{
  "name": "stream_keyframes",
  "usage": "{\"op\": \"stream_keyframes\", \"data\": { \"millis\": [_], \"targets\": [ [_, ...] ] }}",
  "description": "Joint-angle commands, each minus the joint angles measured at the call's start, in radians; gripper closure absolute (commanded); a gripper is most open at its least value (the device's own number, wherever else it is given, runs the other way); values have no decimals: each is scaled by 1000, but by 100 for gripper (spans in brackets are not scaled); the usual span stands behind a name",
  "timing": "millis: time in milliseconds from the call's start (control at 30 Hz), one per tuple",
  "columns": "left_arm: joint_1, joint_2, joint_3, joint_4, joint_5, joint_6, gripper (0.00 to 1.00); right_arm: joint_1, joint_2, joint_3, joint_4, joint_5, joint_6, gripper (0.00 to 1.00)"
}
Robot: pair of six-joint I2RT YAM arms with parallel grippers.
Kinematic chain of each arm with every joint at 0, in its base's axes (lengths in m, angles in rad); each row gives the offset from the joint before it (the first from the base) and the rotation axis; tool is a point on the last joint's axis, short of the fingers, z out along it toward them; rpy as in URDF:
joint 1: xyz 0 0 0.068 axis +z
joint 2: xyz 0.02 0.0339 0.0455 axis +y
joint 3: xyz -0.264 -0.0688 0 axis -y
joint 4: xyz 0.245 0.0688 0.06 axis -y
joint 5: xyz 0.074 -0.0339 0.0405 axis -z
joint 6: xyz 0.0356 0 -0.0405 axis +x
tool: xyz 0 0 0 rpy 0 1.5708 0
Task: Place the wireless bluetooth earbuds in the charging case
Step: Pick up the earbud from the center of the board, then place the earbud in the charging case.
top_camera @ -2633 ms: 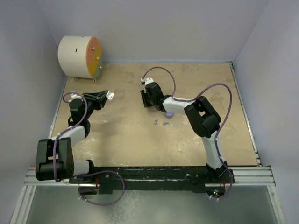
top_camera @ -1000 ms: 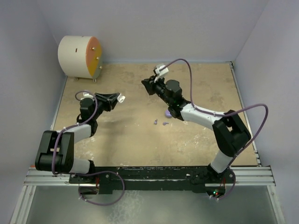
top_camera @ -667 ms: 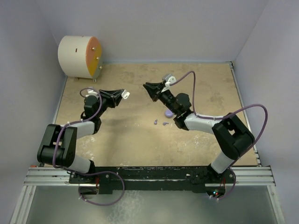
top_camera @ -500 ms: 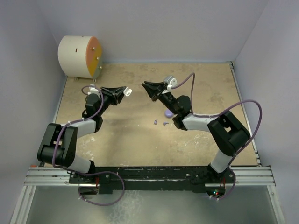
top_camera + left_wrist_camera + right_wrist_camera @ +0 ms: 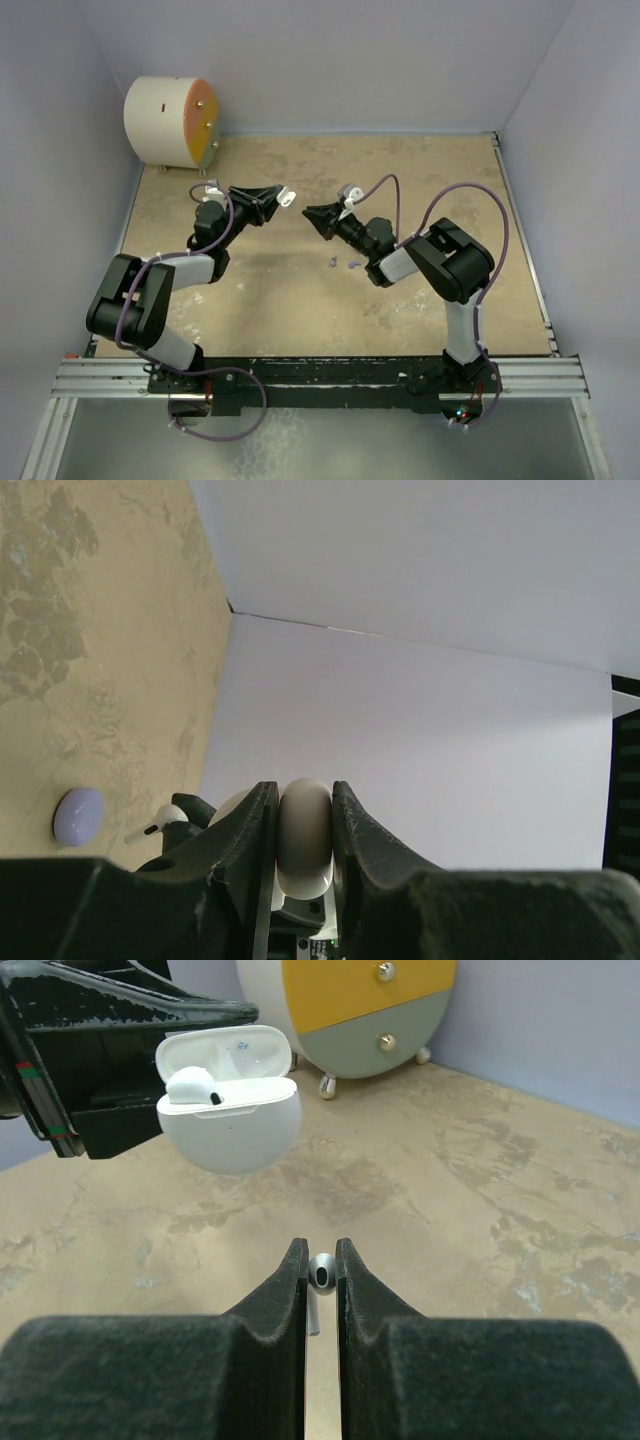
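The charging case [image 5: 228,1110] is white and hangs open in the air, lid up, with one whitish earbud [image 5: 195,1085] seated in it. My left gripper [image 5: 277,194] is shut on the case [image 5: 305,845], which it holds edgewise. Close in front of the case, my right gripper [image 5: 320,1250] is shut on a second white earbud [image 5: 322,1273], stem pointing back toward the wrist. In the top view the two grippers face each other, the right gripper [image 5: 310,213] a short gap from the case [image 5: 288,198]. Two tiny lilac buds [image 5: 332,262] [image 5: 353,265] lie on the table.
A big white drum [image 5: 170,122] with an orange and green face [image 5: 350,1005] stands at the back left corner. A lilac disc [image 5: 78,815] lies on the tan table [image 5: 270,300] beneath the right arm. White walls enclose the table on three sides.
The left gripper has carried the case to the right. The right gripper has come up and nearer with its earbud, narrowing the gap. The right arm now covers the lilac disc in the top view.
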State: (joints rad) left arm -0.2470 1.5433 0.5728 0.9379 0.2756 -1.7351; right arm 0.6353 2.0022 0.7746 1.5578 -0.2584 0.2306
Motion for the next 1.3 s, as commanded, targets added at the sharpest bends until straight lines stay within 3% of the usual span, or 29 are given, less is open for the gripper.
{"op": "stream_keyframes", "data": {
  "millis": [0,367,1267],
  "targets": [
    [-13,6,35,73,-17,-11,100,-8,-34,-5,780,-23,25,100],
    [-13,70,8,141,-22,-32,100,-18,-68,-12,826,-14,-14,100],
    [-23,188,82,267,11,-134,100,-53,-48,207,809,-73,26,100]
  ]
}}
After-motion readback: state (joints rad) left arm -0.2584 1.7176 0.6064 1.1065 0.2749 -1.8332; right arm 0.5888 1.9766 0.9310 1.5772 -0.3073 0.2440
